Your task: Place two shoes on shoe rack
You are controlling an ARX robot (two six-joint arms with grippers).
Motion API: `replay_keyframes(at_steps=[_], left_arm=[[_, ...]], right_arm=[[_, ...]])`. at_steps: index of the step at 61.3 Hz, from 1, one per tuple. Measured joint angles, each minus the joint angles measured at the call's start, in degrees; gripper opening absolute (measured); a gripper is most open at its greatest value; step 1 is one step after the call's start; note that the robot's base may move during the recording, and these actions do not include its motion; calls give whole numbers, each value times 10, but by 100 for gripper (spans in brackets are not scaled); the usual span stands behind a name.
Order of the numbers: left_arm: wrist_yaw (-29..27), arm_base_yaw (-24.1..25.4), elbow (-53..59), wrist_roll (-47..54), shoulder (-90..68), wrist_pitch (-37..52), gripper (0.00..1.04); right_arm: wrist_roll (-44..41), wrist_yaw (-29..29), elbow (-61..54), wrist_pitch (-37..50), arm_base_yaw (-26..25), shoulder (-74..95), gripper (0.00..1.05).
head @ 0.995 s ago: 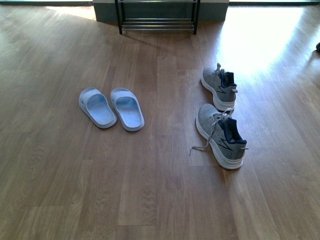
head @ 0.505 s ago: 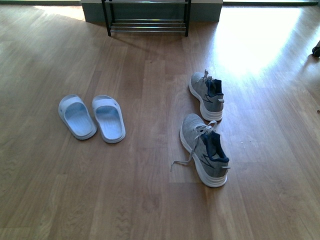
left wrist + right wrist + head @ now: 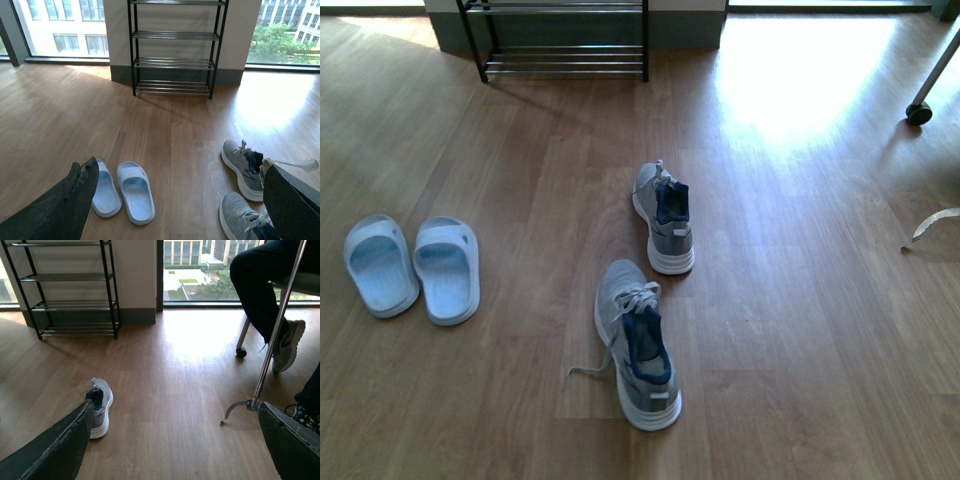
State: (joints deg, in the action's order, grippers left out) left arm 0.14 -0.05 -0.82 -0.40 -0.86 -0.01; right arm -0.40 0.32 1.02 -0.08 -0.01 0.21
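Everything has slid left in the front view since a second ago: rack (image 3: 560, 40), slides (image 3: 447, 270) and sneakers (image 3: 638, 345). It looks like your base turned rather than the shoes moving. Nothing is picked up yet. All the shoes are on the floor (image 3: 800, 330), well short of the rack, which stands at the floor's far edge against the wall. The left gripper (image 3: 180, 167) has its fingers wide apart and empty. The right gripper (image 3: 175, 407) is the same, apart and empty.

Watch the near sneaker's loose lace (image 3: 585, 370). It trails on the floor and could snag or drag when you lift. The shelves are thin rods, so a shoe set down crooked may tip. A seated person (image 3: 260, 285) and a chair wheel (image 3: 919, 114) are off to the right, and a wide swing that way could hit them.

Count: two sneakers, two slides, one rack.
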Motion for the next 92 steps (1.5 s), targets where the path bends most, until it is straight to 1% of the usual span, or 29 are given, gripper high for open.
replay_keyframes(at_steps=[10, 12, 13, 14, 15, 16, 17, 18, 20, 21, 23, 25, 27, 31, 32, 37, 40, 41, 42, 47, 52, 63, 67, 75, 85, 92], left_arm=[[-1, 0, 0, 0, 0, 0, 95], [-12, -2, 0, -2, -2, -2, 95], [-54, -13, -4, -19, -12, -13, 95], [-79, -22, -7, -33, -18, -21, 95], [-128, -43, -13, -58, -37, -31, 95], [-177, -63, -19, -80, -63, -30, 95], [-202, -73, -23, -103, -79, -28, 95], [-246, -87, -30, -133, -113, -21, 95], [-287, -99, -38, -171, -167, -3, 95], [-297, -103, -45, -209, -206, 13, 95], [-298, -106, -54, -245, -266, 38, 95], [-284, -108, -71, -297, -355, 73, 95], [-253, -105, -90, -333, -445, 110, 95], [-211, -100, -121, -367, -576, 155, 95], [-193, -96, -131, -374, -619, 169, 95], [-142, -85, -178, -387, -785, 210, 95], [-112, -81, -200, -389, -859, 221, 95], [-99, -81, -217, -385, -909, 229, 95], [-95, -80, -222, -385, -925, 232, 95], [-32, -84, -278, -389, -1056, 237, 95], [-9, -92, -316, -383, -1126, 237, 95], [67, -104, -434, -374, -1280, 232, 95], [92, -109, -494, -362, -1344, 212, 95], [136, -117, -579, -347, -1414, 179, 95], [172, -135, -666, -327, -1468, 145, 95], [182, -148, -721, -319, -1495, 109, 95]], right_arm=[[0, -1, 0, 0, 0, 0, 96], [0, -1, 0, 0, 0, 0, 96], [0, -1, 0, 0, 0, 0, 96], [0, -1, 0, 0, 0, 0, 96], [0, -2, 0, 0, 0, 0, 96], [0, -2, 0, 0, 0, 0, 96], [0, -1, 0, 0, 0, 0, 96], [0, -1, 0, 0, 0, 0, 96], [0, -3, 0, 0, 0, 0, 96], [0, -3, 0, 0, 0, 0, 96], [0, -3, 0, 0, 0, 0, 96], [0, -3, 0, 0, 0, 0, 96], [0, -3, 0, 0, 0, 0, 96], [0, -3, 0, 0, 0, 0, 96], [0, -3, 0, 0, 0, 0, 96], [0, -3, 0, 0, 0, 0, 96], [0, -3, 0, 0, 0, 0, 96], [0, -3, 0, 0, 0, 0, 96], [0, -3, 0, 0, 0, 0, 96], [0, -3, 0, 0, 0, 0, 96], [0, -3, 0, 0, 0, 0, 96], [0, -3, 0, 0, 0, 0, 96], [0, -3, 0, 0, 0, 0, 96], [0, -3, 0, 0, 0, 0, 96], [0, -3, 0, 0, 0, 0, 96], [0, -3, 0, 0, 0, 0, 96]])
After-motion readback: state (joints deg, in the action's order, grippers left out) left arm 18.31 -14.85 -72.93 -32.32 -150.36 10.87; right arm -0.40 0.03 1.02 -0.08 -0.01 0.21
